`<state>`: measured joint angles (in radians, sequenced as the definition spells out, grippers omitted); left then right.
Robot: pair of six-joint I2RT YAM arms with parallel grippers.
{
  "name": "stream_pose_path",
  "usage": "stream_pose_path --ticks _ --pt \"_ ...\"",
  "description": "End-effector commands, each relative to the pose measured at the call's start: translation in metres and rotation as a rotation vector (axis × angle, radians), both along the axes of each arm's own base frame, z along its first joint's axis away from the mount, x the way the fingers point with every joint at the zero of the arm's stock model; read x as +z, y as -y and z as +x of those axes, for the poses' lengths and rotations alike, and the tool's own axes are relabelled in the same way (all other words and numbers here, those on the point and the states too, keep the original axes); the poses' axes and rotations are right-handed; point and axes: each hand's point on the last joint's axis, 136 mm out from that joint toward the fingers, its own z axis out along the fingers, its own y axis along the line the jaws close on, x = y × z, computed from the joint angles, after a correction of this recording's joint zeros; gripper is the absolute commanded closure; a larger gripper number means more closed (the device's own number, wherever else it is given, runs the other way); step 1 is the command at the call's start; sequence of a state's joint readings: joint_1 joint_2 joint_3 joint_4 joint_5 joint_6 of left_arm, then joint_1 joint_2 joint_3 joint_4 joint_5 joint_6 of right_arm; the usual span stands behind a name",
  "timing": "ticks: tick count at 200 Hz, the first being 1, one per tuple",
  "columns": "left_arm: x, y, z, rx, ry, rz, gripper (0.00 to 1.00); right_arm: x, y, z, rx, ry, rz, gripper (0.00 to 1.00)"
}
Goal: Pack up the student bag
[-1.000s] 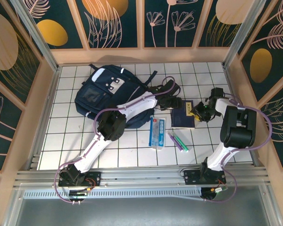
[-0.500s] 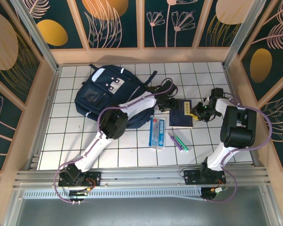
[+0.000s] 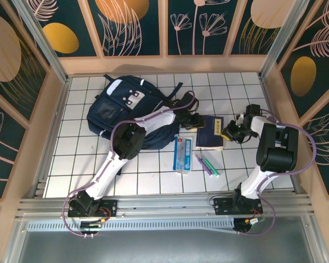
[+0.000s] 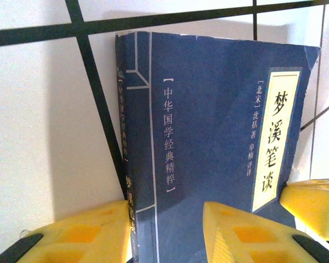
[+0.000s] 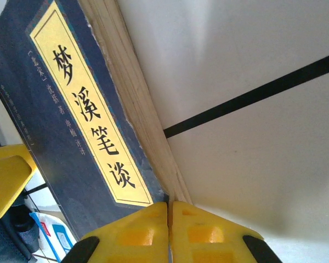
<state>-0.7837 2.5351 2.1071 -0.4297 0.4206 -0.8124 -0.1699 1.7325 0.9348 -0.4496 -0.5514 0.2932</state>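
Observation:
The student bag, a navy-blue backpack with a grey flap, lies at the back left of the tiled table. A small dark-blue book lies flat to its right. My left gripper stands open at the book's left edge. In the left wrist view one yellow finger touches the spine of the book, the other rests on the cover, and my left gripper straddles that edge. My right gripper is at the book's right side. It is shut, tips against a corner of the book by the page edges.
A clear blue-printed pencil case lies in front of the book, with purple and green markers to its right. Wooden walls enclose the table on three sides. The backpack's dark straps trail toward the left gripper.
Both grippers have narrowed: the right one closed fully at the book's corner, the left one closed partway over the spine edge. The left gripper moved slightly lower.

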Motion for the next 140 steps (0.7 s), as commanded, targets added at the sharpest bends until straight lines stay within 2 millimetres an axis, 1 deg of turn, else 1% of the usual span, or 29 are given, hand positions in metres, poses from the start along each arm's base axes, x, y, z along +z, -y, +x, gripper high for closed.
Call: stream_pose_path --ticks 1,16,29,51,69,84,114,125,140 --pt "0.047 0.050 -0.034 -0.163 0.036 -0.228 0.60 0.003 -0.022 -0.005 0.058 0.015 0.092 0.95" --pt "0.052 0.049 -0.036 -0.169 0.041 -0.239 0.58 0.003 -0.023 -0.005 0.061 0.024 0.092 1.00" --pt "0.056 0.048 -0.038 -0.172 0.046 -0.246 0.59 0.004 -0.023 -0.005 0.063 0.031 0.092 1.00" --pt "0.062 0.049 -0.041 -0.186 0.050 -0.274 0.64 0.005 -0.025 -0.004 0.070 0.048 0.105 1.00" --pt "0.064 0.048 -0.043 -0.194 0.053 -0.278 0.71 0.008 -0.026 -0.002 0.072 0.061 0.114 1.00" --pt "0.073 0.049 -0.045 -0.217 0.067 -0.297 0.79 0.010 -0.027 -0.001 0.074 0.072 0.121 1.00" --pt "0.088 0.047 -0.048 -0.247 0.098 -0.309 0.89 0.014 -0.030 0.000 0.083 0.096 0.139 1.00" --pt "0.093 0.046 -0.049 -0.256 0.109 -0.315 0.96 0.015 -0.031 0.000 0.087 0.101 0.147 1.00" --pt "0.099 0.045 -0.050 -0.261 0.120 -0.322 1.00 0.018 -0.033 0.000 0.090 0.113 0.157 1.00"
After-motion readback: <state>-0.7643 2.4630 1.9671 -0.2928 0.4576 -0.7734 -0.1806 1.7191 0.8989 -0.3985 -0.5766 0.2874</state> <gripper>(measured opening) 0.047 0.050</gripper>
